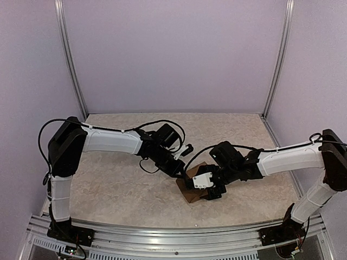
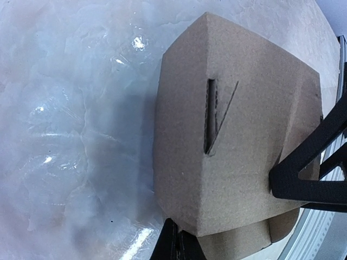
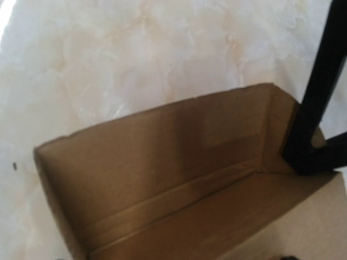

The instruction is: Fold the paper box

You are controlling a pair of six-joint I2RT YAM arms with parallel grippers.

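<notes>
From above, toward the front middle of the table: paper box, partly erected, set between left gripper and right gripper, both down on it. Through the left wrist: a closed outer panel of plain brown cardboard with a cut slot; left jaws pinched shut at its lower edge, whether nipping card impossible to tell; a black finger of the right gripper against the far side. Through the right wrist: looking into the open box, walls up, floor creased, one finger at the end wall, the other out of frame, so jaws spread wide with nothing clamped. Judged mid-fold: body formed, closing flaps not yet done. Next calls for steadying the body, turning a flap in and seating a tab in the slot. No brand, label or readable writing anywhere.
</notes>
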